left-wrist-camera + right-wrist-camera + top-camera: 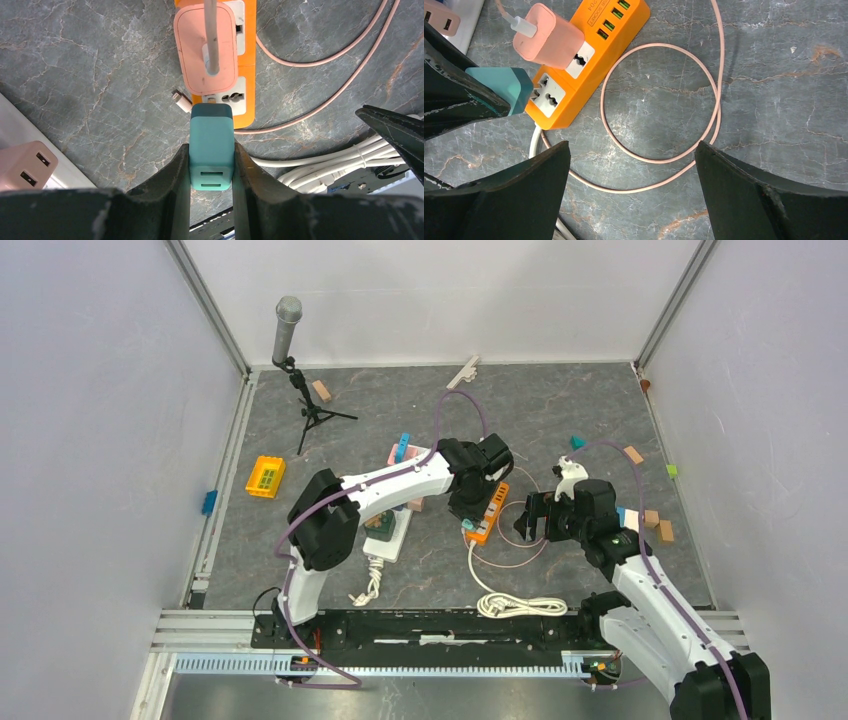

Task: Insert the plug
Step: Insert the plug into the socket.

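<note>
A coiled white cord lies on the desk, nearest the arm bases. Just beyond it, the left gripper is clamped on the teal plug, with one finger pressed to each side face. The plug's two USB ports face the wrist camera.

The plug sits at the near end of the orange strip, its front at the strip's end socket. In the right wrist view a prong reaches that socket, but a gap shows between the plug's face and the strip, so the plug is not seated.

Next along the strip, a pink charger is plugged in, with a pale lead rising from its top. A loose connector tip lies on the desk beside the strip, near the plug. To the left is a white strip carrying a pink adapter.

The right gripper hangs near the orange strip's right side. Its fingers are wide apart and hold nothing. Below it, a loop of pink cable lies flat on the desk.

Farther back, a yellow block lies toward the left edge, and a wooden block lies toward the right. A mic on a small tripod stands in the far left corner.
</note>
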Robot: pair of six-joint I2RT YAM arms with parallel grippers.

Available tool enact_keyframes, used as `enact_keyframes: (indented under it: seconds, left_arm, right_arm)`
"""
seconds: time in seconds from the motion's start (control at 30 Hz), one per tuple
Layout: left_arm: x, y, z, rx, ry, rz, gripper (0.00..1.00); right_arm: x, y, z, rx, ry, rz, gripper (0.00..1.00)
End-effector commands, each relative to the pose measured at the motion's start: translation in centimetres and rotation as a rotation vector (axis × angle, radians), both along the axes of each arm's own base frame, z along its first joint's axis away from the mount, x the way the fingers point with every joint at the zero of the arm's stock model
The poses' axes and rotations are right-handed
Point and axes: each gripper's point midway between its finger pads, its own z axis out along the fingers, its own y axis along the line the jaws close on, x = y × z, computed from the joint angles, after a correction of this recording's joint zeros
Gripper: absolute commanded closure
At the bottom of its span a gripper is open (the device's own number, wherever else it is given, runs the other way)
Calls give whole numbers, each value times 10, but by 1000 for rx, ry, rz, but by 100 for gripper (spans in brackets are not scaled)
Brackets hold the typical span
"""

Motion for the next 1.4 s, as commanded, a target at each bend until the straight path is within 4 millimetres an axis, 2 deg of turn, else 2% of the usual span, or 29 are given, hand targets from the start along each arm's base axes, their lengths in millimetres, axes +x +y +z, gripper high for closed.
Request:
enact_keyframes:
  seconds: [0.0,0.2,0.33,0.57,0.9,0.97,1.07,1.13,1.2,1.27,1.37]
  left_arm:
    - [8,48,-33,209,6,-4,98]
    - [11,43,-31,198,-1,-5,98]
    - [11,31,-45,188,29,-10,98]
    - [21,22,-64,204,-8,37,97]
    - [33,26,-71,247,-90,83,82]
    - [33,23,-71,232,-106,86,82]
    - [31,21,-71,204,-119,90,90]
    - [30,22,-72,197,-116,88,89]
    - [29,22,-69,191,-122,85,77]
    - [30,21,-61,175,-140,86,60]
    - [35,17,-36,112,-186,97,40]
  right_arm:
    - [5,4,5,29,-27,4,2]
    - [6,7,4,42,-28,9,2]
    - [8,12,5,70,-28,17,2]
    - [10,26,5,151,-14,33,2]
    - [9,36,-1,223,17,44,2]
    - [9,36,-2,225,21,44,2]
    - [8,36,-2,225,22,45,2]
    - [8,36,-2,224,20,43,2]
    - [8,36,-2,222,20,46,2]
    - [8,36,-1,219,17,49,2]
    - [10,35,3,214,10,52,2]
